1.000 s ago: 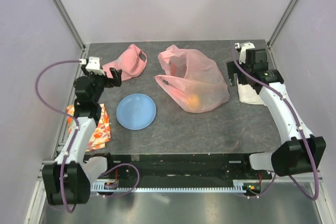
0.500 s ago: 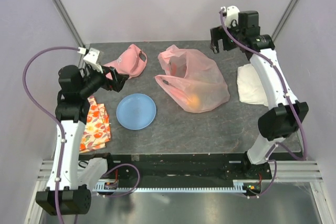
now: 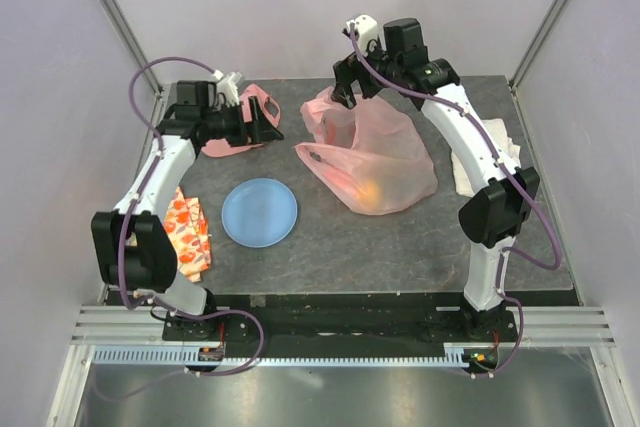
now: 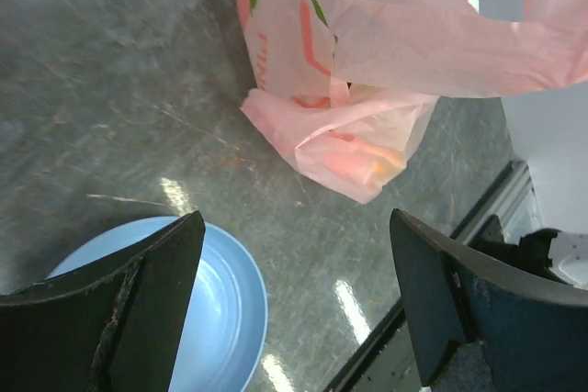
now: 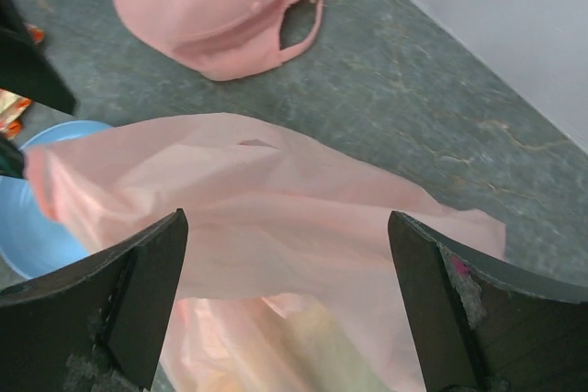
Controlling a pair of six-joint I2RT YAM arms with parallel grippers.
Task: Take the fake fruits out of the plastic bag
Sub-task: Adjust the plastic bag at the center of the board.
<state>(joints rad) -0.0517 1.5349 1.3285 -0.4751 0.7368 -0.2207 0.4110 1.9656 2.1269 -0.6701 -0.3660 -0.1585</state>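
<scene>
Worktop scene, dark grey surface, two arms reaching in from the near edge. Plastic bag (image 3: 372,157) lies crumpled on the worktop right of centre, toward the back, with its handle loops at the left and back side. It is translucent pink and much bigger than the blue plate (image 3: 259,212). One fake fruit (image 3: 371,192) shows through the film as an orange-yellow blob at the near end of the bag. It is inside the bag. Other fruits cannot be made out through the film.

Left jaws are open wide with nothing between them. In the top view they sit over the pink cap (image 3: 238,123) at the back left, aimed toward the bag and apart from it. The left wrist view has both fingers (image 4: 138,309) spread, the plate (image 4: 220,319) low left, and the bag (image 4: 367,61) across the top with the yellowish fruit (image 4: 381,167) glowing through it.

Right jaws are also open wide and hold nothing. They hang over the back left part of the bag, near the loops. The right wrist view shows the fingers (image 5: 138,291) either side of a sheet of pink bag film (image 5: 276,199), with the cap (image 5: 220,11) beyond it. Cannot tell whether the fingers touch the film.

Blue plate sits just left of the bag, not touching it. Orange patterned cloth (image 3: 188,232) lies at the left edge. White cloth (image 3: 478,169) lies at the right, behind the right arm.
</scene>
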